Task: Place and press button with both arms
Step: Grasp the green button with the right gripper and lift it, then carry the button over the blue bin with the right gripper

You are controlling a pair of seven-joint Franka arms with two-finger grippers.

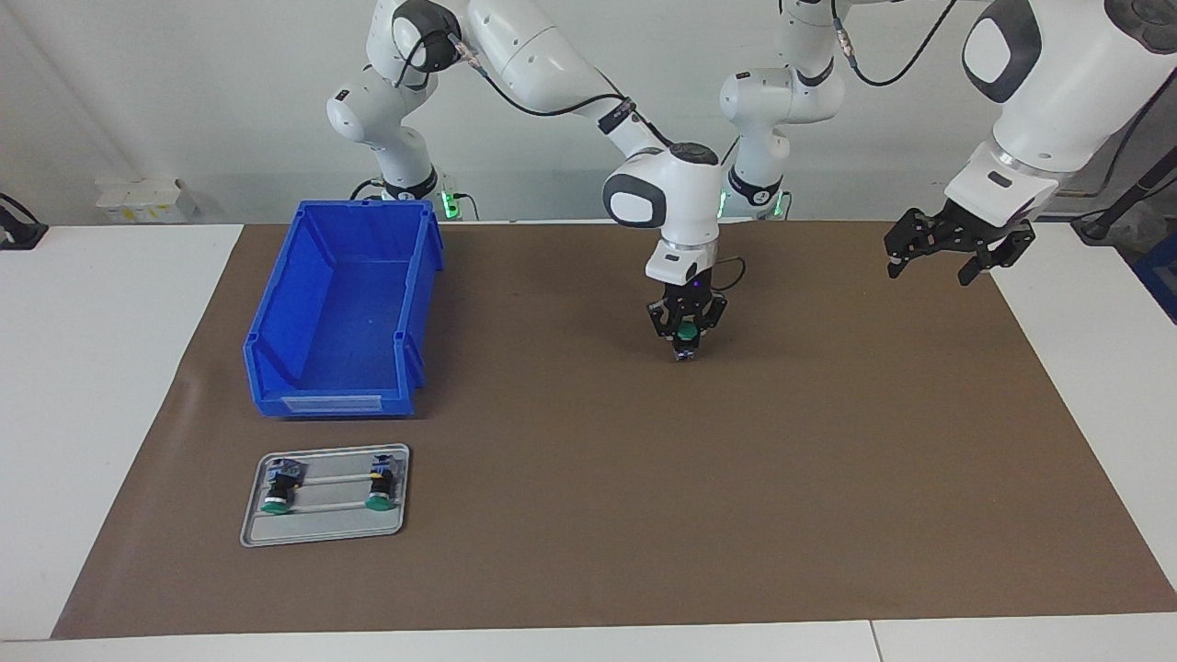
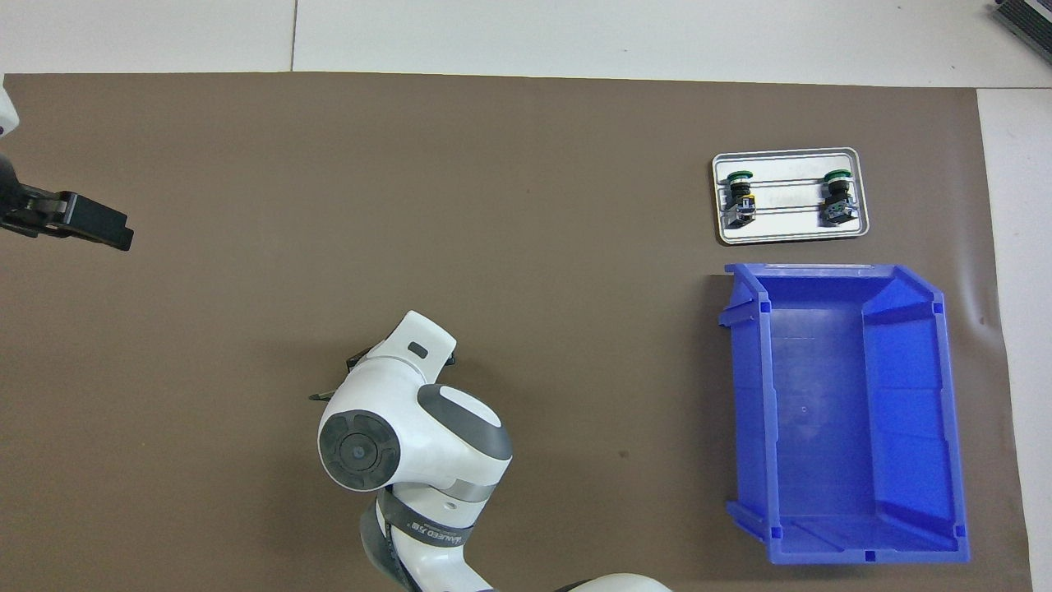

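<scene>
Blue bin point(image 2: 855, 411) beside grey tray point(image 2: 789, 233); two buttons point(image 2: 740, 197) on tray; right gripper apparently hidden under wrist.

The wide brown paper mat point(image 1: 588, 515) lies mostly bare, so a gripper can pass freely over its middle. Seen from overhead, the big blue plastic bin point(image 2: 846, 411) with tall walls blocks the way at four o'clock. The flat grey metal tray point(image 2: 789, 234) sits just beside the bin at two o'clock, carrying two small green-capped buttons point(image 2: 837, 197).
</scene>
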